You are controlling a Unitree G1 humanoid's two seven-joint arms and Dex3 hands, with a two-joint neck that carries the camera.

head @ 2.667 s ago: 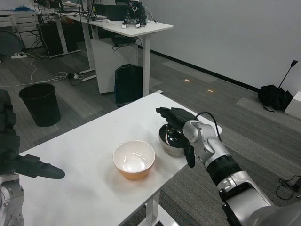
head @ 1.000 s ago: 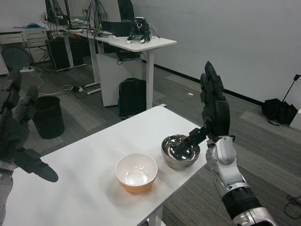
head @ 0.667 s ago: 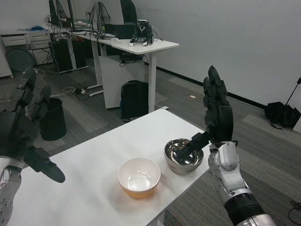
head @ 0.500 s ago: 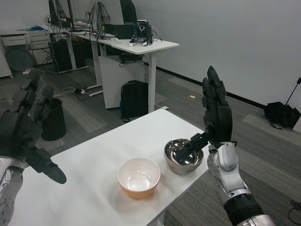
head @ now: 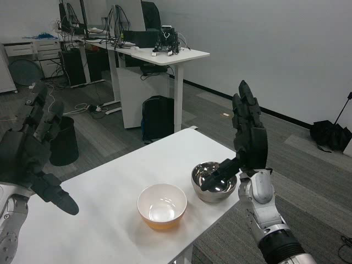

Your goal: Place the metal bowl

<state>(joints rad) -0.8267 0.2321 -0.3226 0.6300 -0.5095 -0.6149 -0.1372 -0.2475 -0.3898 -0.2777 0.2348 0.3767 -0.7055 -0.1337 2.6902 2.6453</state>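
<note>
The metal bowl (head: 211, 181) stands upright on the white table (head: 110, 187) near its right edge, next to an orange bowl with a white inside (head: 161, 205). My right hand (head: 247, 140) is raised above and just right of the metal bowl, fingers spread and pointing up, holding nothing; its thumb reaches down in front of the bowl's rim. My left hand (head: 27, 154) is lifted over the table's left end, fingers apart and empty.
The table's right and near edges lie close to both bowls. Behind the table are a black backpack (head: 158, 115), a white desk (head: 165, 60) with equipment, and a black bin (head: 61, 140) on the floor at the left.
My right hand has let go of the metal bowl and risen with fingers spread. My left hand has lifted too. The view has tilted up.
</note>
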